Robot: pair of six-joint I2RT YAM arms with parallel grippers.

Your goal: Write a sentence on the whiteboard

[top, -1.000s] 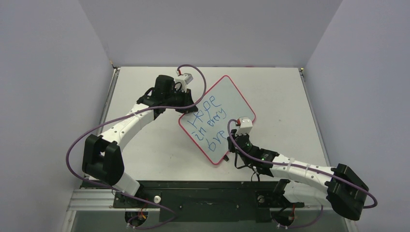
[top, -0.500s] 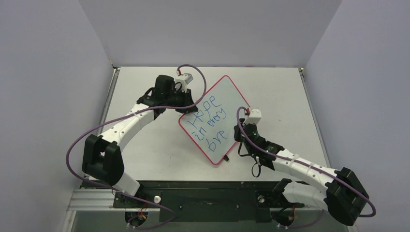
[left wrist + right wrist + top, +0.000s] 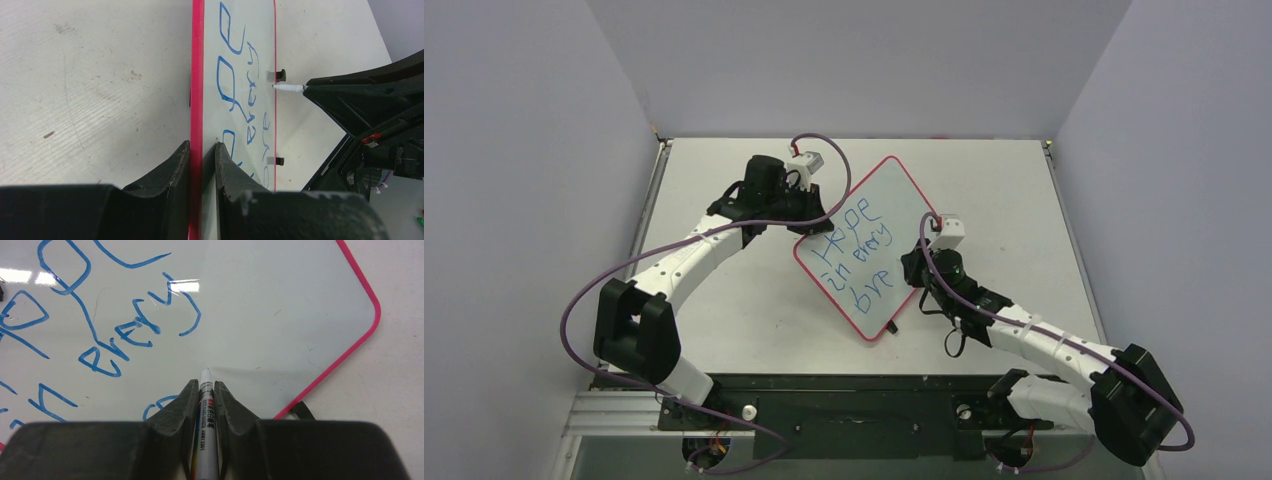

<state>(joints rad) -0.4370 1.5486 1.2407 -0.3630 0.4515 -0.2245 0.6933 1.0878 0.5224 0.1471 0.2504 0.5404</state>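
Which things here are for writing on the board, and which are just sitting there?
For the job:
- whiteboard, clamped by the left end effector
- blue sentence
- marker, gripped by the right end effector

Just there:
- table
- grey walls
- black clips on the board's edge

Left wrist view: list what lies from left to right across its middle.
table → whiteboard, its red rim → sentence in blue → marker tip → right tool gripping it.
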